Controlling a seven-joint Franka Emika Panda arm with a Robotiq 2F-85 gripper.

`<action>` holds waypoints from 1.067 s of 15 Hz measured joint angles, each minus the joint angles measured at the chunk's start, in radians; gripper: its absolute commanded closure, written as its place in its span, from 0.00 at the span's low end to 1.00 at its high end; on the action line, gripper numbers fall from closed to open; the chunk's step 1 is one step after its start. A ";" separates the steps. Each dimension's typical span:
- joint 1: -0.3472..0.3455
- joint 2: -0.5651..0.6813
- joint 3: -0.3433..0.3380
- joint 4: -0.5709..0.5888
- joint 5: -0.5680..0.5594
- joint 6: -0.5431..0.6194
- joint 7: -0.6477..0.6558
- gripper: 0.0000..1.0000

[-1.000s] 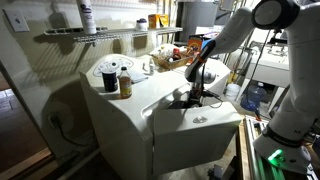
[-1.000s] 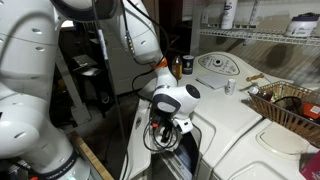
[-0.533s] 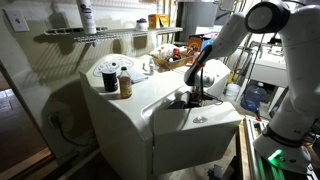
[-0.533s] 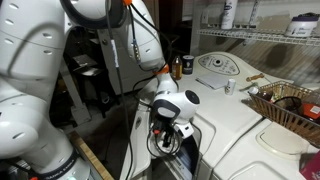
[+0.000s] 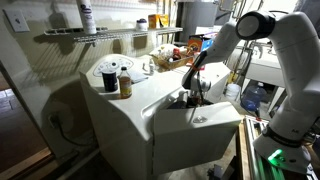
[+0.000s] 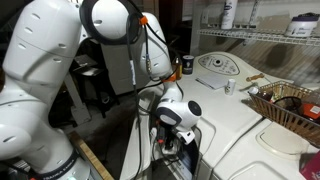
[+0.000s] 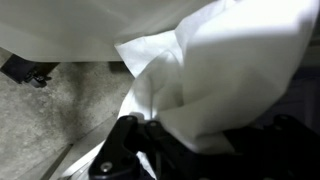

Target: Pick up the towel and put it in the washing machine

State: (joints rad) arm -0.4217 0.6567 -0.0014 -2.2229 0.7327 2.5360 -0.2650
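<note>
The white towel point(image 7: 225, 70) fills the wrist view, bunched and hanging from my dark gripper fingers point(image 7: 190, 150), which are shut on it. In both exterior views the gripper point(image 5: 192, 97) point(image 6: 170, 143) is low at the front opening of the white washing machine point(image 5: 195, 128) point(image 6: 255, 135), with the arm bent down over it. The towel is hidden by the gripper and arm in the first exterior view.
A dark canister and bottles stand on the machine's top. A wire shelf point(image 5: 95, 35) holds bottles behind it. A wicker basket point(image 6: 290, 105) sits on the top. A blue water jug point(image 5: 255, 96) stands on the floor beside the machine.
The arm has bent further over and the gripper has sunk a little lower into the machine's opening, still holding the towel.
</note>
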 measured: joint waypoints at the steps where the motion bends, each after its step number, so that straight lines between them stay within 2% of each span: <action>1: -0.010 0.012 0.010 0.010 0.007 0.000 -0.029 1.00; 9: -0.048 0.097 0.065 0.067 0.031 -0.001 -0.148 1.00; 16: -0.077 0.161 0.112 0.110 0.204 0.020 -0.266 1.00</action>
State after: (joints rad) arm -0.4991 0.8180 0.1105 -2.1131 0.9368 2.5557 -0.5310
